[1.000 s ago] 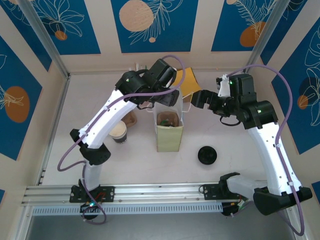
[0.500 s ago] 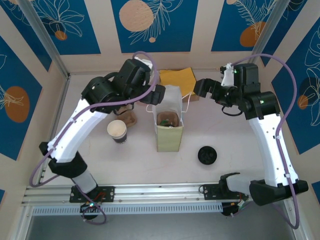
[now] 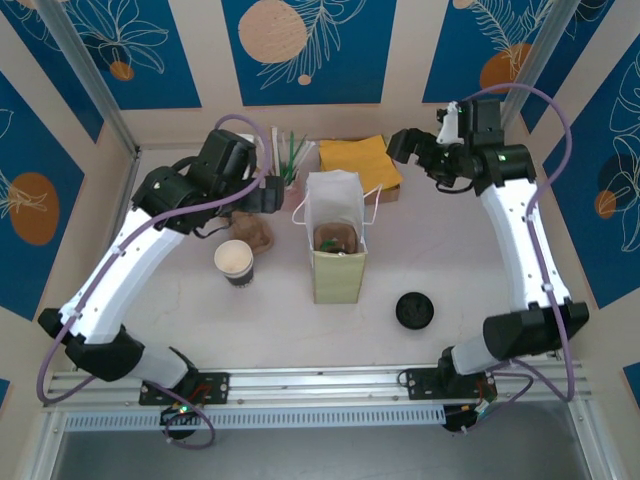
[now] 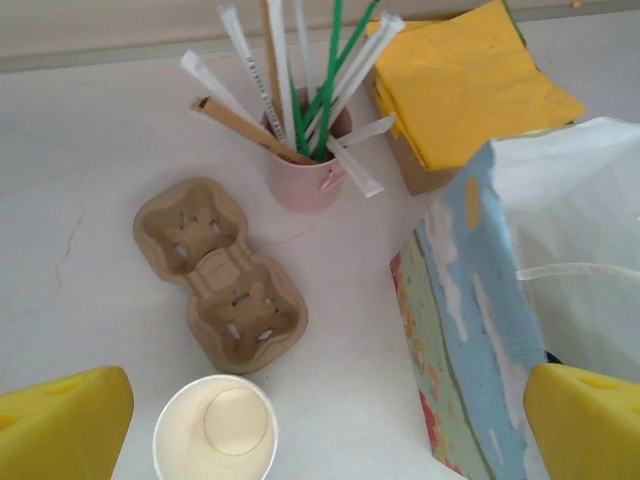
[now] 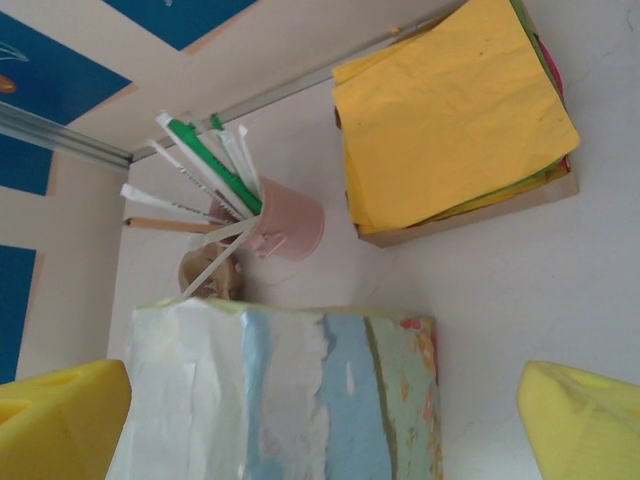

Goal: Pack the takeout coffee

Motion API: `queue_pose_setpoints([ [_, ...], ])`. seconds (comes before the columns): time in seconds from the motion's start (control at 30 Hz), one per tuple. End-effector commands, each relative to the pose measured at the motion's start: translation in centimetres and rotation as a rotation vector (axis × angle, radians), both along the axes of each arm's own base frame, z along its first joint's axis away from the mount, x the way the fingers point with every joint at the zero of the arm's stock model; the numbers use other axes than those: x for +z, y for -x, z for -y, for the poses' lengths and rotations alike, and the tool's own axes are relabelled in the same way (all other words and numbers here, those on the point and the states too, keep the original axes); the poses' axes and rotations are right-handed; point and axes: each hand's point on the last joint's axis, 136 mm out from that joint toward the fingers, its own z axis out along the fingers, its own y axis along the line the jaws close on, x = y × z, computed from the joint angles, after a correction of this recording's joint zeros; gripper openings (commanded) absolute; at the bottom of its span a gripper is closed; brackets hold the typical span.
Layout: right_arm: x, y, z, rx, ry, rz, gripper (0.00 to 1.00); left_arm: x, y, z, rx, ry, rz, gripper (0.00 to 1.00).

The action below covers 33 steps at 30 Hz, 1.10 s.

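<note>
the takeout coffee (image 3: pixel 234 261) wasn't packed yet. its black lid (image 3: pixel 415 311) lay on the table (image 3: pixel 450 250) closest to the arm bases, well apart from the cup itself, which stood uncovered a bit further back on the left. my guess is the lid goes on first so nothing spills in the bag. between them the paper bag (image 3: pixel 338 245) stood upright with its mouth open and something brownish already inside, so stuff can drop straight in from above. a cardboard carrier (image 4: pixel 220 275) lay flat just behind the cup. above it hung the left gripper (image 4: pixel 322 420), jaws spread wide with nothing in them, tilted toward the back, not lined up to grab the cup yet. at the back were a pink cup of straws (image 4: pixel 305 178) and yellow napkins (image 3: pixel 360 160). the right gripper (image 5: pixel 320 420) hovered near those, wide open and empty too.
</note>
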Motion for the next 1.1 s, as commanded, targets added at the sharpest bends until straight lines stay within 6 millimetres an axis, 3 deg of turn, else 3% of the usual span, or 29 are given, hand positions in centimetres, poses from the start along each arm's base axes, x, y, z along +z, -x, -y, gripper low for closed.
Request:
queue_pose_setpoints([
  [0.0, -0.7, -2.6, 0.2, 0.0, 0.014, 0.013, 0.99, 0.7, 0.7, -0.7, 0.014, 0.072, 0.001, 1.0],
  [0.23, -5.3, -7.9, 0.1, -0.015, 0.029, -0.061, 0.98, 0.6, 1.9, -2.0, 0.03, 0.066, -0.028, 1.0],
  [0.47, -10.8, -12.6, 0.0, -0.019, 0.091, -0.149, 0.85, 0.1, 2.2, -2.1, 0.044, 0.081, -0.048, 1.0],
  [0.6, -13.7, -14.6, -0.3, -0.023, 0.164, -0.188, 0.78, -0.5, 1.8, -2.1, 0.049, 0.077, -0.068, 1.0],
  [0.73, -16.3, -16.3, -1.5, -0.005, 0.247, -0.203, 0.77, -1.3, 1.2, -2.6, 0.065, 0.077, -0.095, 1.0],
  [1.07, -21.1, -20.0, -4.7, 0.041, 0.345, -0.181, 0.72, -2.7, -0.1, -3.3, 0.069, 0.131, -0.152, 1.0],
])
